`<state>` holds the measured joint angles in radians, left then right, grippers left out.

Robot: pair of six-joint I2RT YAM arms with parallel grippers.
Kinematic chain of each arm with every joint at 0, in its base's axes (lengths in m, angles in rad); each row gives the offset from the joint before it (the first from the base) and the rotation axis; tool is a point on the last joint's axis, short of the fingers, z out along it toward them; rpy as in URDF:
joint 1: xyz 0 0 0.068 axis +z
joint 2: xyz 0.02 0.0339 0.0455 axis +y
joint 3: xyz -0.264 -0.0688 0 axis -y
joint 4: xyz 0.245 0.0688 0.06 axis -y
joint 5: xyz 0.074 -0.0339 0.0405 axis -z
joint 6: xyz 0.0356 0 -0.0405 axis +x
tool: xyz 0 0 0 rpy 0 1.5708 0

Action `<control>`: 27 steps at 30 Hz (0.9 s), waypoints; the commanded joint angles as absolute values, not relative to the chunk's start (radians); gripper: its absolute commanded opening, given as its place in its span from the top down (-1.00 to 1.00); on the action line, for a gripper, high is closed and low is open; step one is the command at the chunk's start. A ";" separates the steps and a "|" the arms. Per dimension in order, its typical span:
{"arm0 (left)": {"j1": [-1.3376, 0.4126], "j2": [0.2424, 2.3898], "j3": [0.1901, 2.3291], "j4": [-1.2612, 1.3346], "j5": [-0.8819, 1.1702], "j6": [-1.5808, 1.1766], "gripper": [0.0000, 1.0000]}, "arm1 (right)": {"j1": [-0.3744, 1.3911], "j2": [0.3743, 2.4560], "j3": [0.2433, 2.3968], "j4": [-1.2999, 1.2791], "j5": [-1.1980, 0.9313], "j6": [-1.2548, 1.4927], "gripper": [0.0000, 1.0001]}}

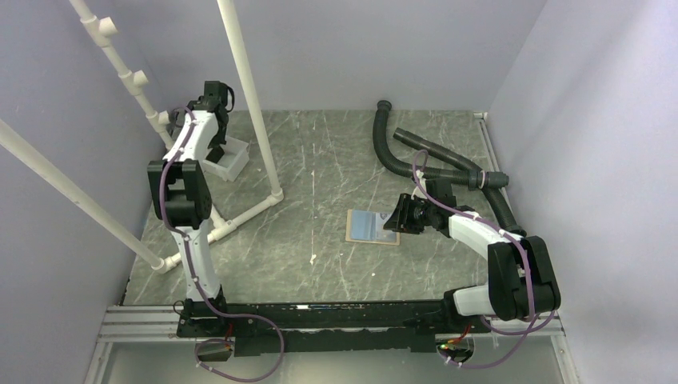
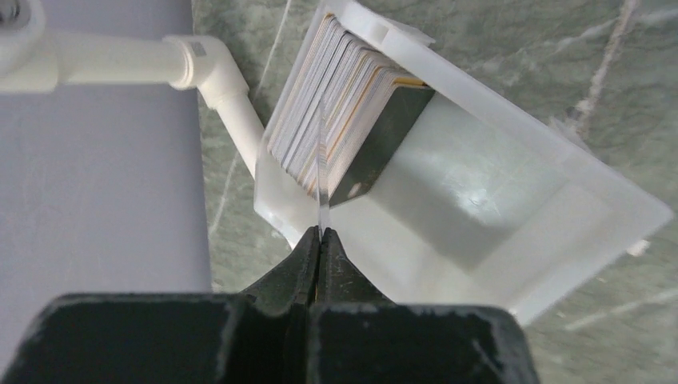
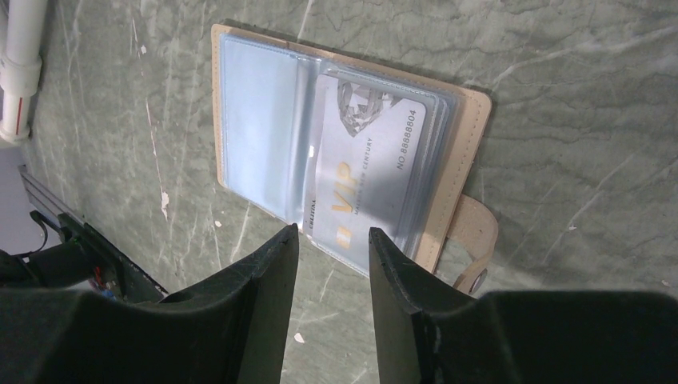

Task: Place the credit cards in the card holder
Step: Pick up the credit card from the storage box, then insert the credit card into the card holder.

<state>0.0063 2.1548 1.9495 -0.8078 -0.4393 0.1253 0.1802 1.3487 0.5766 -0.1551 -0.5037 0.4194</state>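
Over the white tray (image 2: 560,232), the left end effector (image 2: 321,237) clamps one credit card (image 2: 322,188) by its edge, while the right end effector (image 3: 332,244) hangs with fingers apart above the open card holder (image 3: 256,104)

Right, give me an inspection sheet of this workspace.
Surface: grey-green marbled tabletop, white scuffs.
Job's things: stack of thin plastic cards on edge in a white translucent plastic tray; open tan folding wallet lies flat, a silver VIP card in its clear sleeve.
Clutter: black corrugated hoses, far right.
Jaws: left jaws shut on one card of the stack; right jaws open over the wallet.
Cables: purple cables along both arms.
Surroundings: white pipe frame, pale lilac walls.
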 commanded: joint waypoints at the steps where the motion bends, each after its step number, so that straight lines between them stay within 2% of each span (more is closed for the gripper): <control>1: 0.009 1.974 1.916 -0.869 -0.413 -0.009 1.00 | 0.184 1.345 0.578 -0.119 -0.511 0.407 0.20; 6: 0.010 1.672 1.748 -0.915 -0.364 -0.263 1.00 | 0.183 1.335 0.583 -0.134 -0.478 0.398 0.20; 12: 0.011 1.258 1.424 -0.878 -0.089 -0.383 1.00 | 0.196 1.311 0.594 -0.164 -0.433 0.383 0.18; 14: 0.012 1.128 1.293 -0.841 0.117 -0.377 1.00 | 0.218 1.305 0.602 -0.169 -0.455 0.378 0.17; 18: 0.011 0.901 1.047 -0.607 0.692 -0.418 1.00 | 0.339 1.278 0.633 -0.139 -0.578 0.384 0.11; 21: 0.006 0.782 0.857 -0.338 0.999 -0.597 1.00 | 0.473 1.247 0.680 -0.124 -0.594 0.404 0.02; 24: -0.054 0.667 0.711 -0.083 1.034 -0.758 1.00 | 0.561 1.204 0.686 0.025 -0.673 0.475 -0.11; 27: -0.162 0.613 0.541 0.303 0.936 -0.966 1.00 | 0.590 1.162 0.646 0.306 -0.759 0.686 -0.23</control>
<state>-0.0570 0.6964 0.6807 -0.2985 0.8326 -0.6613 0.5621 1.2335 0.6441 -0.0582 -0.6189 0.4671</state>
